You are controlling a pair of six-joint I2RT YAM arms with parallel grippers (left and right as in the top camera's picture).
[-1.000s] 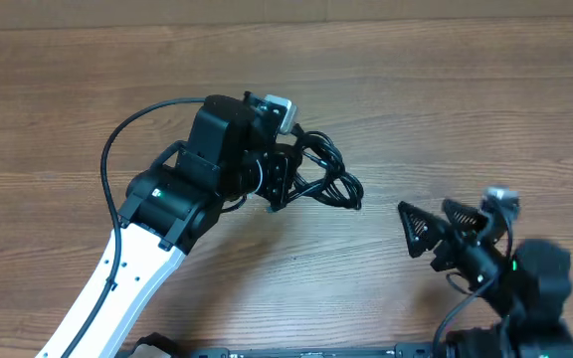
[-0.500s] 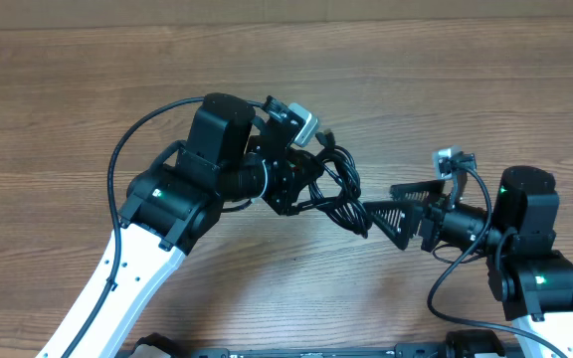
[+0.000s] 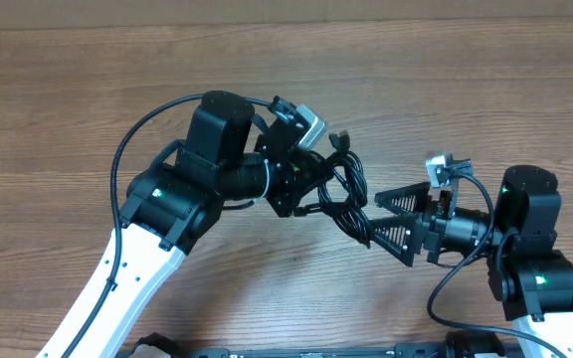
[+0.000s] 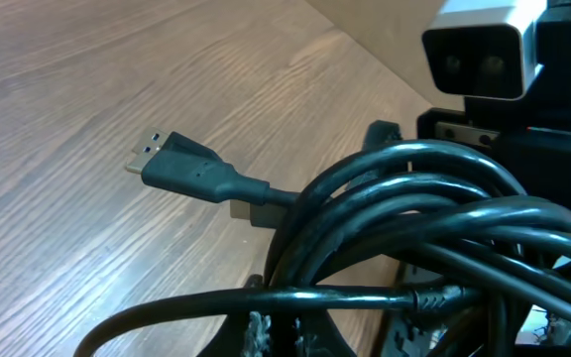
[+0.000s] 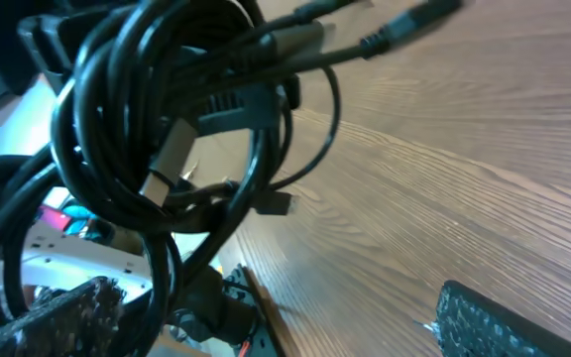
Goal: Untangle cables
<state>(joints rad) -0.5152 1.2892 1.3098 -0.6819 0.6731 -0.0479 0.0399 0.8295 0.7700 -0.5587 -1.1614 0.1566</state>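
Wood of the table (image 3: 58,89) lies bare on the left side and along the far edge, so there is wide free room. The left arm (image 3: 157,209) comes up from the near left corner, and its thick wire (image 3: 117,164) bows out to the left. The left gripper (image 3: 304,185) is closed on the cables (image 3: 344,187), a bunch of thin black loops near the middle of the table. One USB plug (image 4: 181,167) sticks out of the bunch over bare wood. Just right of the bunch, the right gripper (image 3: 374,219) points at it with jaws spread wide, gripping nothing. The lowest loop reaches the tip of the near finger (image 3: 391,239), but I cannot tell if they touch. In the right wrist view the pads (image 5: 62,317) stand far apart below the loops. The right arm (image 3: 530,249) fills the near right corner.
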